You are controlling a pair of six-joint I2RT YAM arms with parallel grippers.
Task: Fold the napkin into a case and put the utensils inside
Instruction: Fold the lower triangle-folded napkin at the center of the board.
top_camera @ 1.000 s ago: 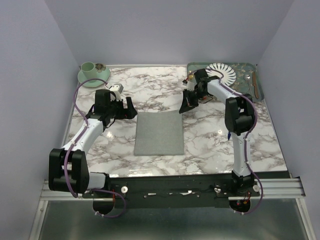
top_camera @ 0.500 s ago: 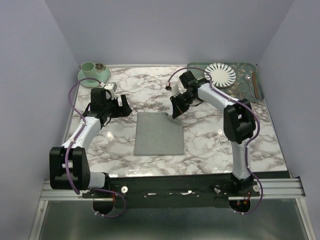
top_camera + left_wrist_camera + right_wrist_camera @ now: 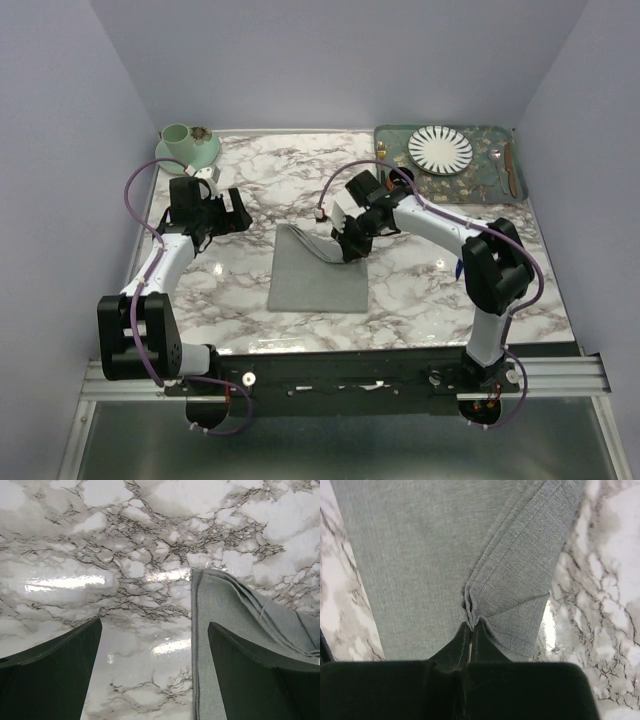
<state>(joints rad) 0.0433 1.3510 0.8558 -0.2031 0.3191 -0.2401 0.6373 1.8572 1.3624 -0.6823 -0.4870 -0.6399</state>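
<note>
We see the right gripper point(image 3: 470, 626) pinching a raised corner of the grey napkin point(image 3: 315, 275), which lies mid-table, while the left gripper point(image 3: 152, 630) hangs to its left, jaws spread wide.

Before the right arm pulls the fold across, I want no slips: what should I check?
1. Right pincer shut on the napkin's lifted edge: ok.
2. Left pincer open and empty: ok.
3. Napkin's left edge flat on the table: ok.
4. Left pincer pressing that edge down: no.
5. Utensils on the tray, away from the cloth: ok.
</note>
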